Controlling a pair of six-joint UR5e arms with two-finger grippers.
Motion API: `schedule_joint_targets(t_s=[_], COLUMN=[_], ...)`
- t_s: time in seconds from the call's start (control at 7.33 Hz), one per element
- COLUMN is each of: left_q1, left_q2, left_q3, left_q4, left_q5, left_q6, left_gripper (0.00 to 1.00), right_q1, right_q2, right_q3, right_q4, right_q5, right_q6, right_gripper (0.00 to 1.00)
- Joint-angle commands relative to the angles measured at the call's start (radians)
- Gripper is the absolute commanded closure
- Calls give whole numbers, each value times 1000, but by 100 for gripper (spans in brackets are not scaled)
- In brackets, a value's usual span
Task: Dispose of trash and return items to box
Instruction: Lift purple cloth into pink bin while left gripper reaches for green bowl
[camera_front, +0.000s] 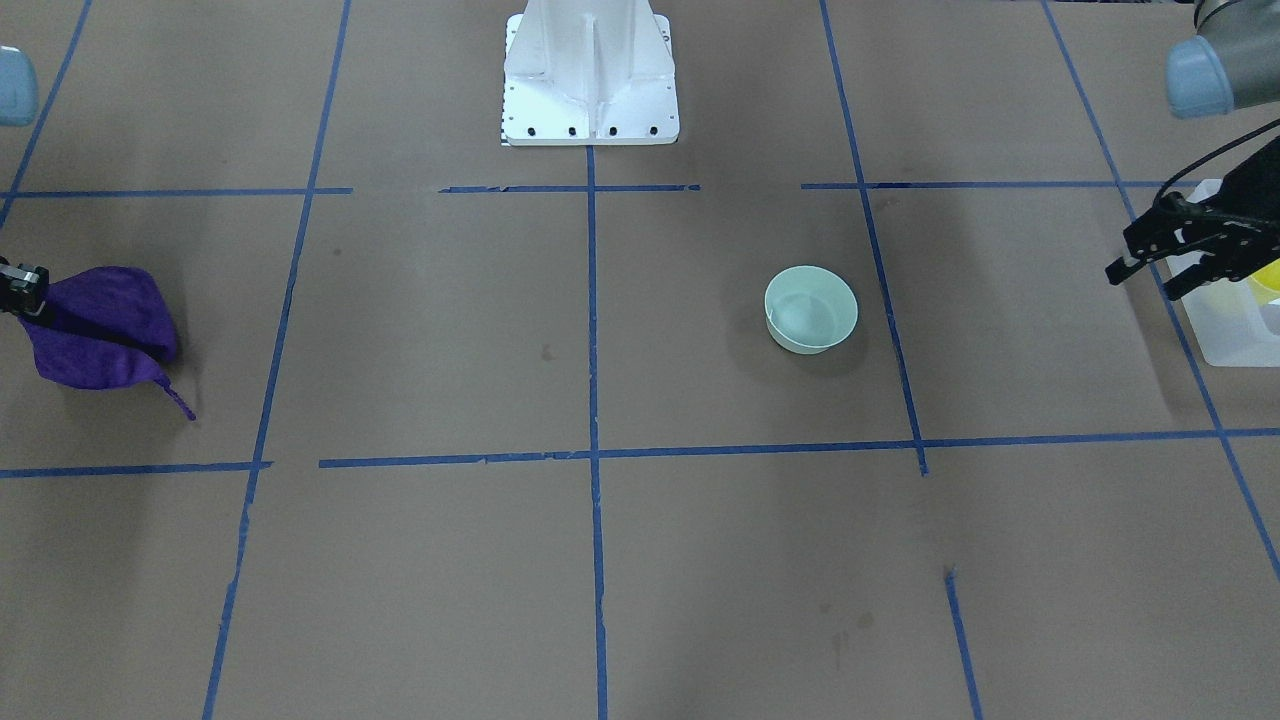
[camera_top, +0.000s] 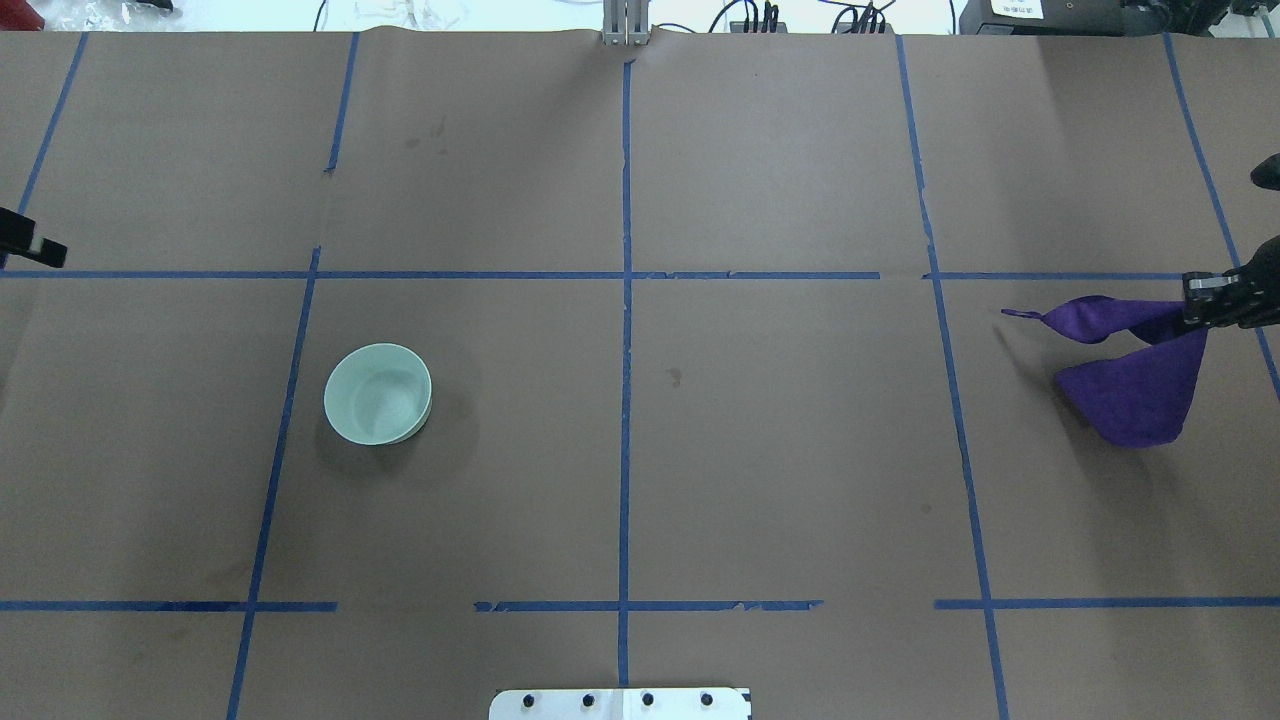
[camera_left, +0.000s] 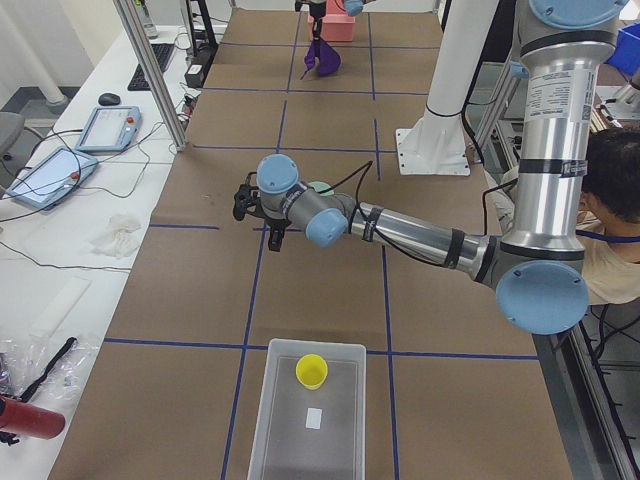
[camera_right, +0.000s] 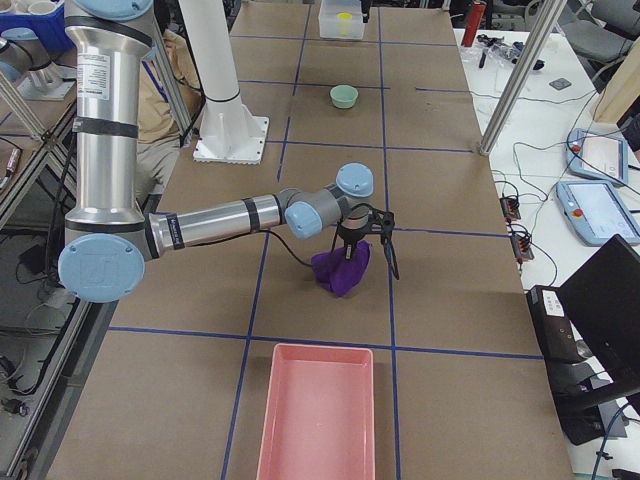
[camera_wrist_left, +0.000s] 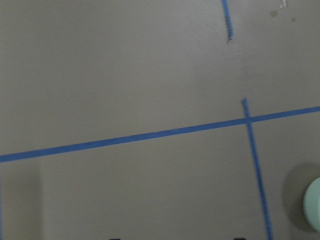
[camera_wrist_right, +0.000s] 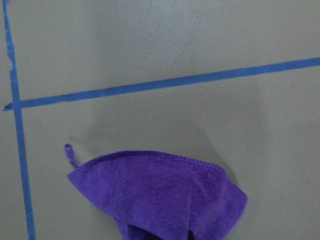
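Note:
The small yellow cup (camera_left: 311, 371) stands inside the frosted white box (camera_left: 300, 440) at the table's left end. Both also show at the front view's right edge, the cup (camera_front: 1268, 280) in the box (camera_front: 1235, 335). My left gripper (camera_front: 1145, 280) hangs open and empty just beside the box, between it and the pale green bowl (camera_front: 811, 308). My right gripper (camera_top: 1200, 300) is shut on a purple cloth (camera_top: 1140, 395) and holds it lifted, its lower part near the table. The cloth fills the bottom of the right wrist view (camera_wrist_right: 160, 195).
A pink tray (camera_right: 318, 410) lies at the table's right end, beyond the cloth. The robot's white base (camera_front: 590, 90) stands at the table's middle edge. Blue tape lines cross the brown table. The bowl's rim shows in the left wrist view (camera_wrist_left: 314, 210).

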Motion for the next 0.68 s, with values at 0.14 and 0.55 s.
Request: schedule_joint_targets(t_s=[0.14,0.55], left_q1=[237,346], left_q2=[-103,-117], left_q3=[-31,-25], left_q4=[-17,-16], left_q5=[112,221], left_q6=[-326,-362], left_gripper=[16,12], right_q1=[247,603], right_q2=[-96,-66], right_q3=[136,91], right_q4=[-118,-460], right_q5=[34,-7], right_q6=[-247,-922], right_gripper=[100,100])
